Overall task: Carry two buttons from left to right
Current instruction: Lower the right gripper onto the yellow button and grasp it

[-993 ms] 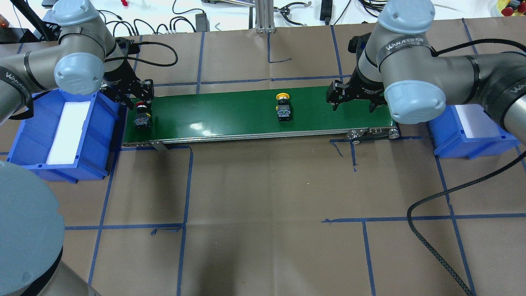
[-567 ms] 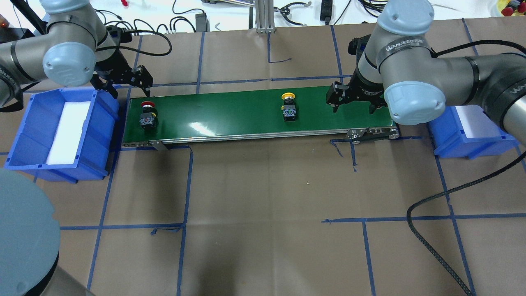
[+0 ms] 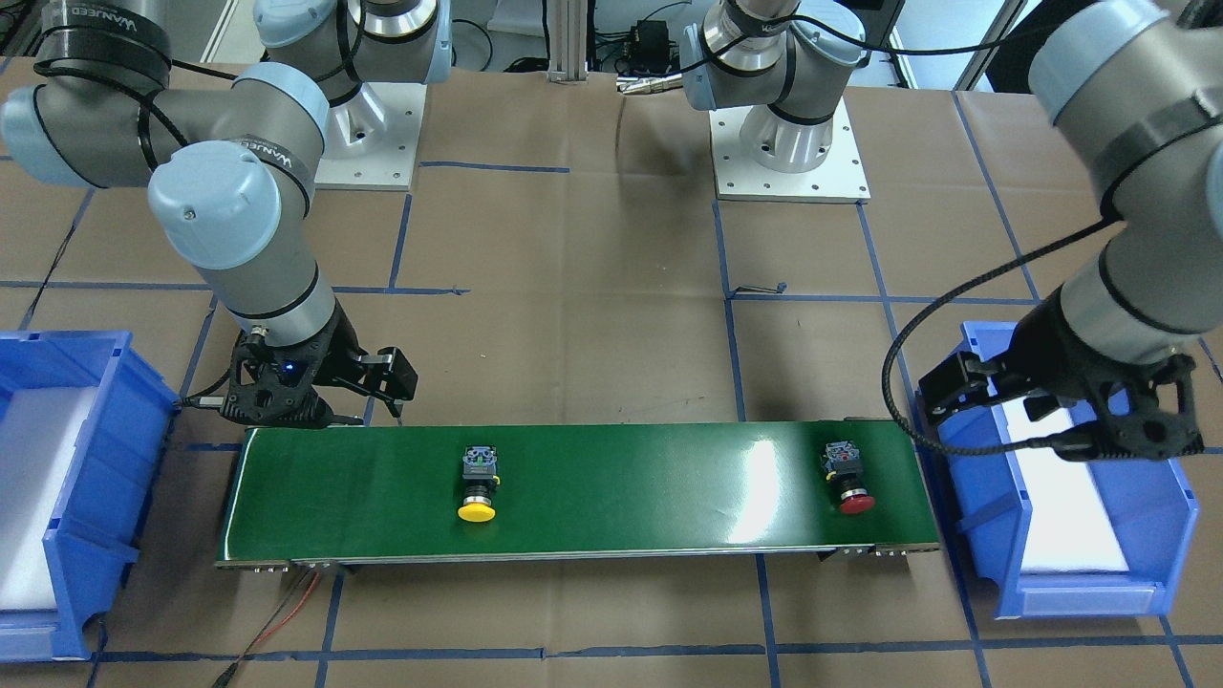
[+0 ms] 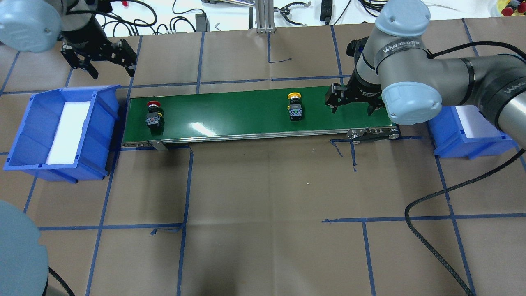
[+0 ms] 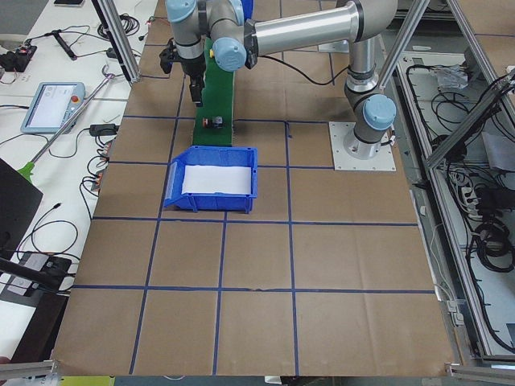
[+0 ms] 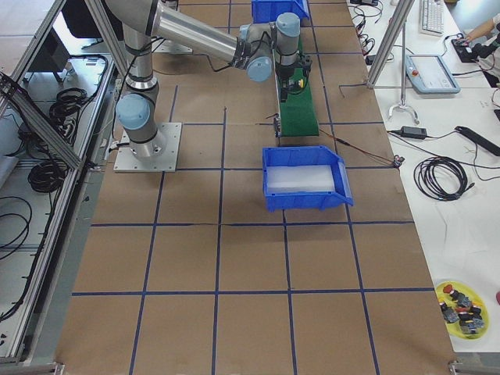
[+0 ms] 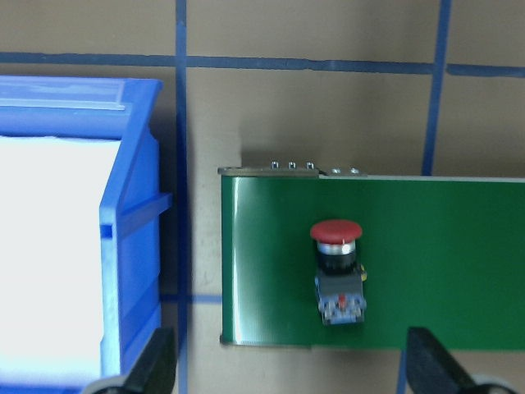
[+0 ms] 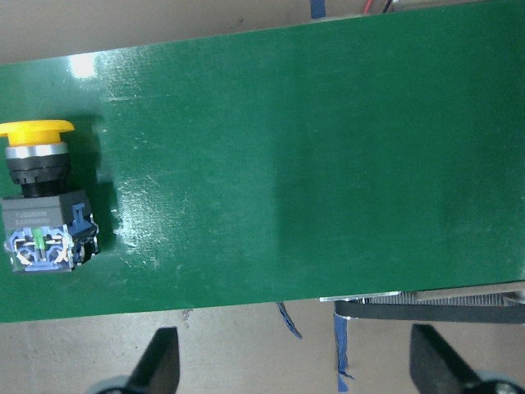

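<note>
The red-capped button [image 4: 154, 113] lies on its side at the left end of the green conveyor belt [image 4: 230, 115]. It also shows in the left wrist view [image 7: 337, 271] and the front view [image 3: 848, 475]. The yellow-capped button [image 4: 295, 107] lies right of the belt's middle, also seen in the right wrist view [image 8: 41, 205] and the front view [image 3: 478, 483]. My left gripper [image 4: 98, 59] is open and empty, raised beyond the belt's left end. My right gripper [image 4: 353, 100] is open and empty over the belt's right end, to the right of the yellow button.
A blue bin [image 4: 24, 135] with a white foam liner stands left of the belt. A second blue bin [image 4: 472, 142] stands right of it, partly under my right arm. A black cable [image 4: 427, 242] loops over the table at front right.
My left gripper has let go of the red button, risen and drawn back to the far left. Both buttons have moved a little to the right on the belt. My right gripper has barely moved.
</note>
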You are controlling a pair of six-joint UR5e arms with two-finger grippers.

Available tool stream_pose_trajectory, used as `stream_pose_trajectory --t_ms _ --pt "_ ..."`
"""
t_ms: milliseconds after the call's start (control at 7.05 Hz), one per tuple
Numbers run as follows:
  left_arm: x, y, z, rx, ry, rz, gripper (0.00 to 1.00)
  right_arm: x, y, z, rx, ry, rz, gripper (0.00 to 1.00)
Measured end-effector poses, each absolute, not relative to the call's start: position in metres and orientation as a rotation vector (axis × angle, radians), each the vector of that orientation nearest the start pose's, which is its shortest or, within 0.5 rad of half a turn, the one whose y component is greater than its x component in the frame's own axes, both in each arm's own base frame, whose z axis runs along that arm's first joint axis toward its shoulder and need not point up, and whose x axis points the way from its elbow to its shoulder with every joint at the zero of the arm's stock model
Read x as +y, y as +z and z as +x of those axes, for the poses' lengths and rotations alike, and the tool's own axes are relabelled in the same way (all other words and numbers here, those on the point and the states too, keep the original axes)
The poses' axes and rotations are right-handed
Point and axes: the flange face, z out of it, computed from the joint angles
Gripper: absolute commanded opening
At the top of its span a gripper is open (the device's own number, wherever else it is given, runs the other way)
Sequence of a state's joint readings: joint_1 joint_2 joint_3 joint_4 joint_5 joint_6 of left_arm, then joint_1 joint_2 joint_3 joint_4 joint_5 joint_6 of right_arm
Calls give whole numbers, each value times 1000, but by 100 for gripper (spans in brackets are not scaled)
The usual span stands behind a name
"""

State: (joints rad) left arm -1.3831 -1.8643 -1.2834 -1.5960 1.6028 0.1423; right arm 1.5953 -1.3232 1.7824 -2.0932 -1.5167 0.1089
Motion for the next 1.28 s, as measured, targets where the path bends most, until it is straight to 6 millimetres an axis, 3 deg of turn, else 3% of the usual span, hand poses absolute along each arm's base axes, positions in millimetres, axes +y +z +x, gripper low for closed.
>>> stream_pose_trajectory --t_ms 284,567,851,1276 --pt "-588 515 -65 3113 17 -113 99 -575 307 154 3064 -139 168 100" --pt "-555 526 -123 3108 10 -94 99 -605 299 161 3051 -163 230 100" --pt "-530 512 -138 3114 57 1 99 -621 290 171 3018 -149 233 100" --pt "-515 492 -131 3118 55 107 99 -625 268 189 2952 -80 209 99"
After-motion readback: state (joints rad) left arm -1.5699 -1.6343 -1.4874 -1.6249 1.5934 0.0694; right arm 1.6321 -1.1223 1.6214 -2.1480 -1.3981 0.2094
